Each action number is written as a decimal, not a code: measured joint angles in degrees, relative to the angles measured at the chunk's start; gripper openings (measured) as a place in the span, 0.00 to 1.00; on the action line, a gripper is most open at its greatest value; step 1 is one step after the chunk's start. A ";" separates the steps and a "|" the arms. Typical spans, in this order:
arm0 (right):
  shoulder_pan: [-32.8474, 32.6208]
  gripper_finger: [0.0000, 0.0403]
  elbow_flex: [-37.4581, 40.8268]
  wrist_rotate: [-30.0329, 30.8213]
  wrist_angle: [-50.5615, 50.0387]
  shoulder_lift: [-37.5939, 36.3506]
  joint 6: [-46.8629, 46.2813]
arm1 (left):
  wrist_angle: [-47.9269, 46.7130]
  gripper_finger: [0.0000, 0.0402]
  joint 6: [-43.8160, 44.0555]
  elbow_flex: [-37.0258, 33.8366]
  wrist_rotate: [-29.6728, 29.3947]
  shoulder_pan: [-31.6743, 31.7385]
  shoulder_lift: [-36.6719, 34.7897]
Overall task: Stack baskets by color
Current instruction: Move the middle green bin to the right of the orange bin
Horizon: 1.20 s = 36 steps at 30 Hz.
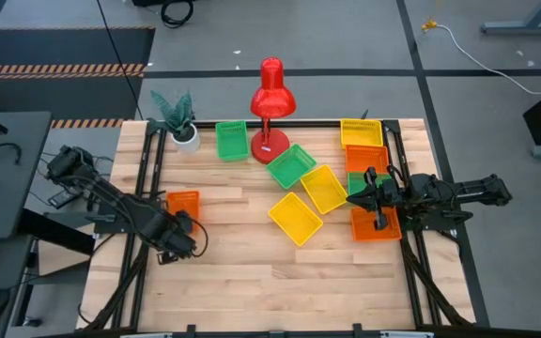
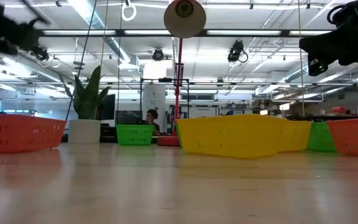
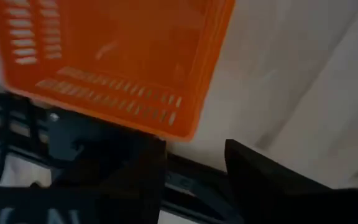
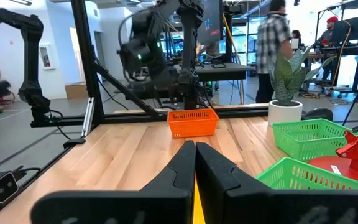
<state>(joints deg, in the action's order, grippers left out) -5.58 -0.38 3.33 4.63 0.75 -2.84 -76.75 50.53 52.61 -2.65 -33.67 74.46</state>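
Note:
A single orange basket (image 1: 183, 203) (image 3: 114, 56) rests flat on the table near its left edge. My left gripper (image 1: 182, 235) (image 3: 194, 165) hangs open just on the near side of it, pointing down, with nothing between its fingers. Two green baskets (image 1: 232, 140) (image 1: 291, 165) and two yellow baskets (image 1: 324, 188) (image 1: 295, 218) lie loose mid-table. A yellow basket (image 1: 361, 131), an orange one (image 1: 365, 158), a green one (image 1: 358, 181) and another orange one (image 1: 376, 223) lie along the right edge. My right gripper (image 1: 368, 188) (image 4: 195, 163) waits there, shut and level, above them.
A red desk lamp (image 1: 270, 103) and a small potted plant (image 1: 180, 117) stand at the far edge. Black frame rails (image 1: 144, 202) run along the table's left and right sides. Bare wood (image 1: 270, 282) lies across the near half. People show in the room beyond.

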 joint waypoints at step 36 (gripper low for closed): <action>0.02 0.05 0.01 0.02 0.04 -0.02 -0.01 | 34.57 0.50 -38.07 43.88 -29.16 20.34 39.67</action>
<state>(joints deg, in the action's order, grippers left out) -5.56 -0.37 3.36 4.67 0.73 -2.85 -42.17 12.47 96.50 -31.81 -13.33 114.13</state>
